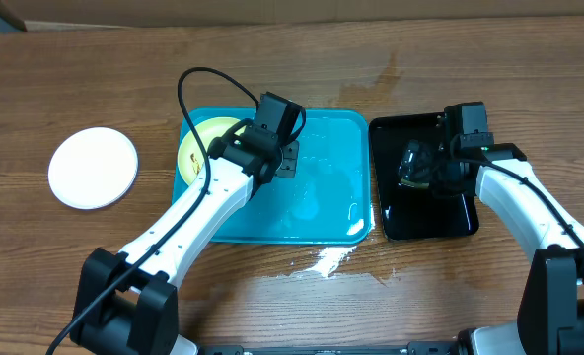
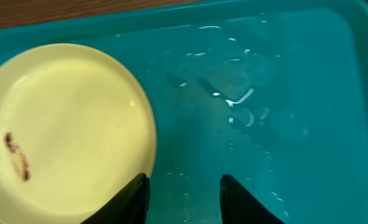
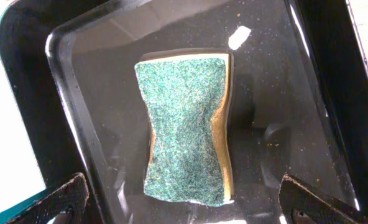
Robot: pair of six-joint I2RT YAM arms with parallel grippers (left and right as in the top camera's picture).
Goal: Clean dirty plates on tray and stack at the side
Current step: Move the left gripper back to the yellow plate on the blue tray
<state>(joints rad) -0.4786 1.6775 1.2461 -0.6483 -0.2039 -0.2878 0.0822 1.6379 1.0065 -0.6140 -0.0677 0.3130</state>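
The left jaws, narrowly apart and empty, hang beside a smeared yellow-green plate on the turquoise tray; the right jaws gape wide above a sponge in a black tray.

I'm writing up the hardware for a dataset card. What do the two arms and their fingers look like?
Both arms have white, rounded links, the left arm and the right arm, on boxy black bases. A thin black cable loops beside the left arm. The fingers are black and wedge-shaped. No markings are visible.

sponge lies in black tray beneath spread tool.
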